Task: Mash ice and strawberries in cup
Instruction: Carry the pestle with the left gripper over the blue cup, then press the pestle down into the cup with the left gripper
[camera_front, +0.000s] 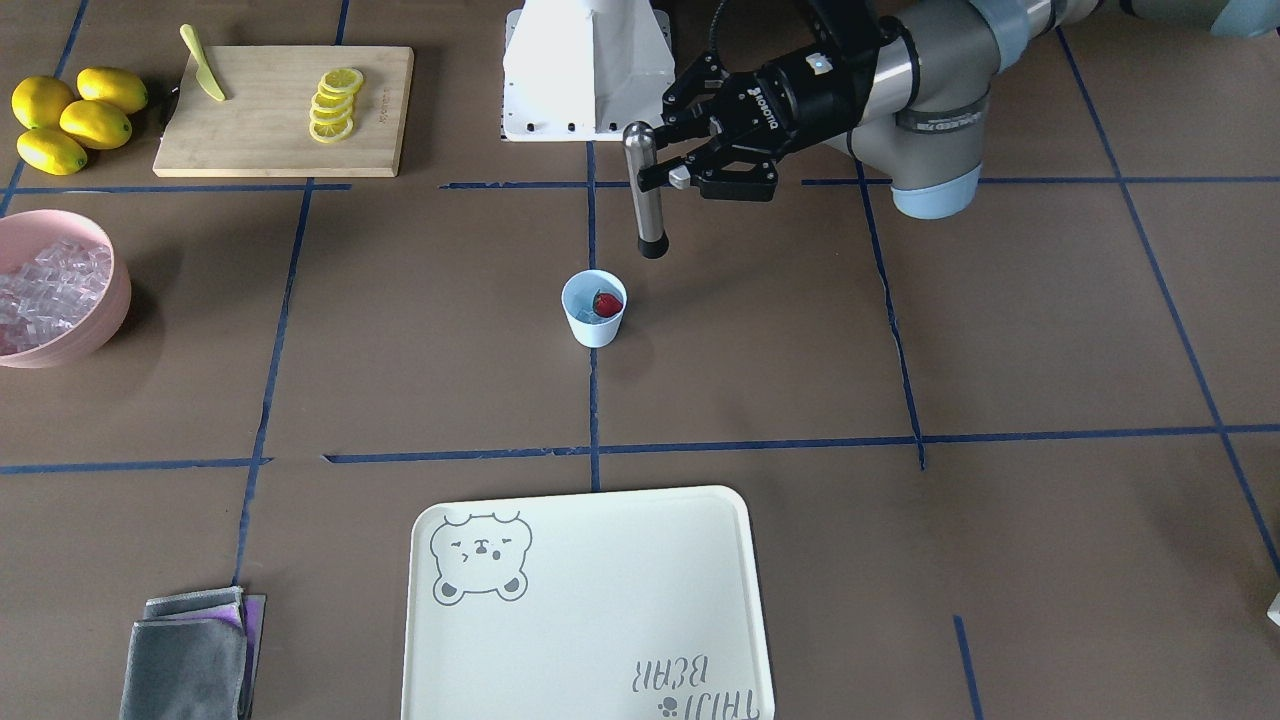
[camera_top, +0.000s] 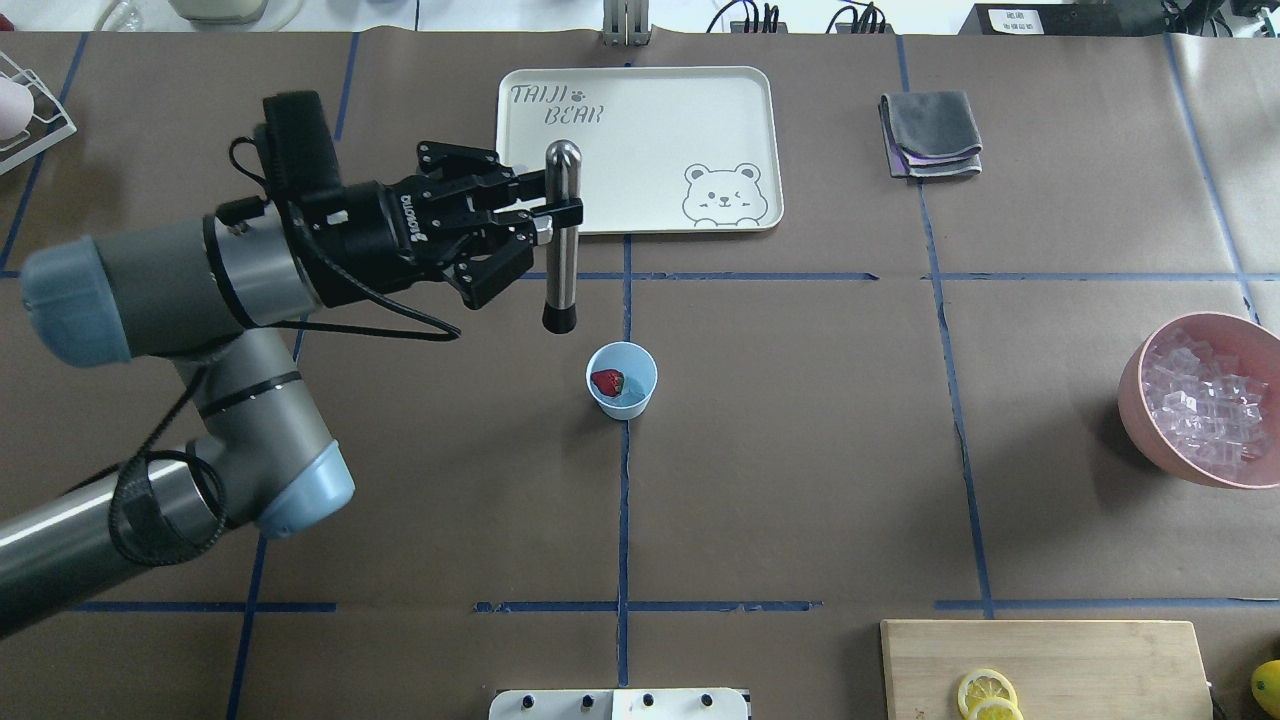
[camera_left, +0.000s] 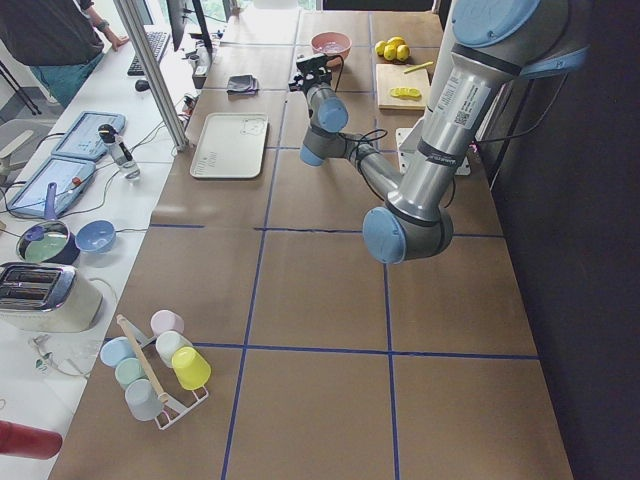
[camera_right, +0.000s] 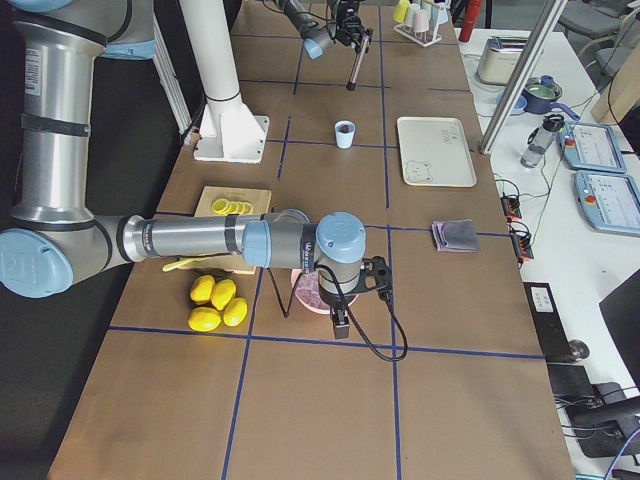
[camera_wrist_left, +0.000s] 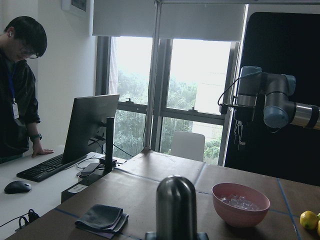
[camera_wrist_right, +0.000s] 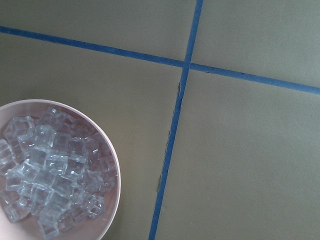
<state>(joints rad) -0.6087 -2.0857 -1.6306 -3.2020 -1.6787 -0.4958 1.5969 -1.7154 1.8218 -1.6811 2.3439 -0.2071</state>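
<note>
One cup (camera_front: 594, 312) is holding one strawberry (camera_front: 607, 303), and four lemons (camera_front: 95, 122) are sitting well apart from it. The left gripper (camera_top: 560, 218) is pinching one steel muddler (camera_top: 560, 285); the right gripper (camera_right: 340, 322) is holding nothing. The tray (camera_top: 640, 170) is reading "TAIJI BEAR".

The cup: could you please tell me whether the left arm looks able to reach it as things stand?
Probably yes: the left gripper holds the muddler upright, raised beside the cup, and nothing stands between them or covers its mouth.
</note>
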